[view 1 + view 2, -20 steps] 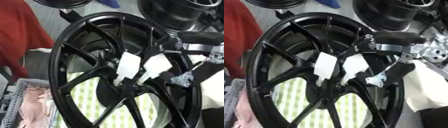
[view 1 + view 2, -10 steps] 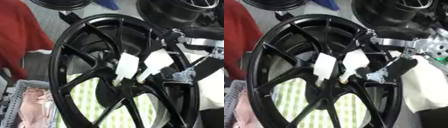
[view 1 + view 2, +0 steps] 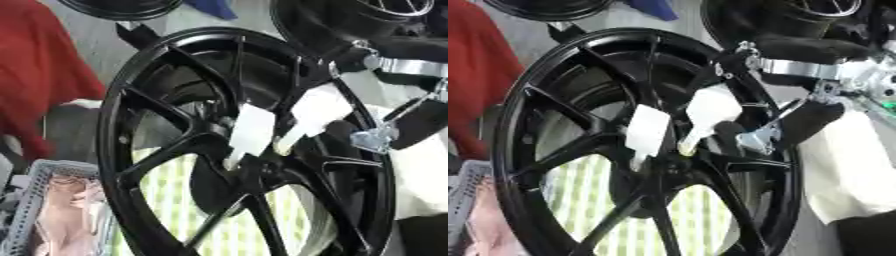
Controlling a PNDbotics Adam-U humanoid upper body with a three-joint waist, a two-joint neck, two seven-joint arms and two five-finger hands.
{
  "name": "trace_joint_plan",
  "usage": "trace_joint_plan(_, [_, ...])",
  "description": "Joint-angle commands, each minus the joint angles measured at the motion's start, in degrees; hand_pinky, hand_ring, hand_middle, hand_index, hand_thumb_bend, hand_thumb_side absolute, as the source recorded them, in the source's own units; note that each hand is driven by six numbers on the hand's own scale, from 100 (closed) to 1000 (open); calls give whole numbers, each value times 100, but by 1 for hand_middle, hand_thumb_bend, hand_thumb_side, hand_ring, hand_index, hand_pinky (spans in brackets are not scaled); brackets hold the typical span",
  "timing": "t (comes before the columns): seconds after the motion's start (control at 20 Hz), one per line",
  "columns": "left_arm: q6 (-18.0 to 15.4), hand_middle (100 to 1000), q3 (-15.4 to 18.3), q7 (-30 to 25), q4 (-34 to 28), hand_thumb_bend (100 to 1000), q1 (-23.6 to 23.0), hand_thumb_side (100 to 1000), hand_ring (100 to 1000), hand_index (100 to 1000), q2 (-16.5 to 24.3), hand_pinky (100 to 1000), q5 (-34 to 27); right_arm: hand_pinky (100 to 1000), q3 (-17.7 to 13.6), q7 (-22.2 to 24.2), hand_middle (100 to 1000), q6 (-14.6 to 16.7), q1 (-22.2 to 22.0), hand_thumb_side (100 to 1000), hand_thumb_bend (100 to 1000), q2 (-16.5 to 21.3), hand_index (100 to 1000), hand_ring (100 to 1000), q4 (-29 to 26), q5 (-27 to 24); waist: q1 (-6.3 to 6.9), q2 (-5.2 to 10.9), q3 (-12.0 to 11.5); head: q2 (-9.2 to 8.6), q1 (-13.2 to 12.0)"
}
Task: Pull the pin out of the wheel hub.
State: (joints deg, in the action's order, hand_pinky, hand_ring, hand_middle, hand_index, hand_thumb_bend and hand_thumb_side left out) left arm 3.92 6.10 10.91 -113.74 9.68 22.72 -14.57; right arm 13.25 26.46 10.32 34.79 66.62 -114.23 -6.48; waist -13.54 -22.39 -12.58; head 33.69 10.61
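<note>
At wheel hub [image 3: 229,150], right robot hand [image 3: 710,107] holds one of two white pegs.

The large black spoked wheel rim [image 3: 166,150] is finished in glossy painted metal. Red cloth [image 3: 39,70] looks matt; a grey mesh basket [image 3: 35,200] appears plastic.

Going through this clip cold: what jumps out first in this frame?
A large black spoked wheel lies flat and fills most of the view. At its hub, two white pegs can be seen, and the robot's right hand reaches in from the upper right and holds one of them. Behind the spokes lies a green-and-white striped cloth, with a red garment at the left edge.
</note>
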Motion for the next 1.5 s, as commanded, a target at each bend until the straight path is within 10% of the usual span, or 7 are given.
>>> trace_joint_plan(0.05, [3, 772, 61, 23, -85, 100, 2, 822, 753, 871, 110, 1000, 18, 697, -201, 31, 246, 22, 90, 252, 100, 260, 424, 506, -36, -119, 59, 175, 22, 9, -18])
trace_joint_plan(0.8, [-19, 770, 131, 102, -85, 100, -85, 820, 750, 871, 146, 1000, 72, 720, -1503, -478, 238, 78, -197, 157, 100, 711, 420, 505, -36, -450, 59, 192, 181, 86, -205])
trace_joint_plan(1.25, [-67, 771, 213, 200, -85, 100, -149, 818, 750, 871, 204, 1000, 130, 708, -2979, -1830, 235, -466, -1744, 100, 100, 816, 413, 503, -36, -212, 60, 170, 375, 70, -420])
trace_joint_plan(1.5, [-98, 771, 273, 272, -85, 100, -193, 816, 750, 871, 191, 1000, 165, 670, -4011, -3132, 242, -1490, -3209, 100, 100, 181, 414, 513, -12, 505, 150, 133, 580, 53, -569])
